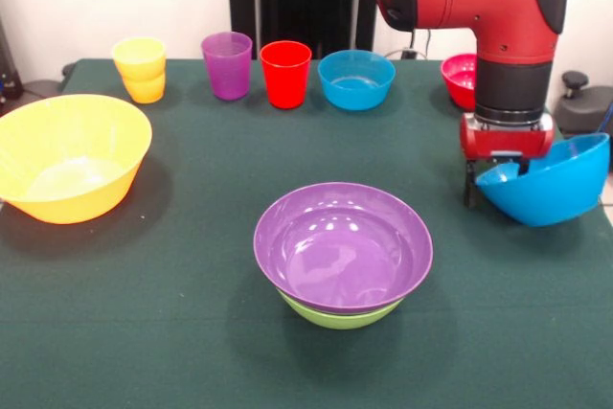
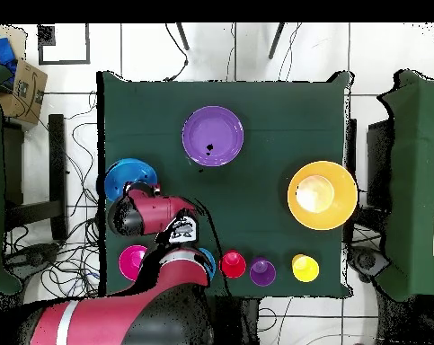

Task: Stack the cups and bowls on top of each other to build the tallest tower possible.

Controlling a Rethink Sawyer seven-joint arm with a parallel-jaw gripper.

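Observation:
My gripper [image 1: 498, 179] hangs at the table's right side, open at the rim of the large blue bowl [image 1: 554, 184], which tilts steeply toward the arm; the blue bowl [image 2: 123, 175] also shows in the overhead view. In the middle front, the tower is a purple bowl [image 1: 342, 244] nested in a green bowl [image 1: 340, 315]. The wide orange bowl [image 1: 67, 155] sits at the left. Along the back row stand a pale yellow cup [image 1: 140, 56] on an orange-yellow cup [image 1: 146, 90], a purple cup [image 1: 227, 64], a red cup [image 1: 285, 74], a small blue bowl [image 1: 356, 79] and a red-pink bowl [image 1: 460, 79].
The green table [image 1: 192, 332] ends close to the blue bowl on the right. Chairs and cables surround the table in the overhead view, with a cardboard box [image 2: 22, 85] at the upper left.

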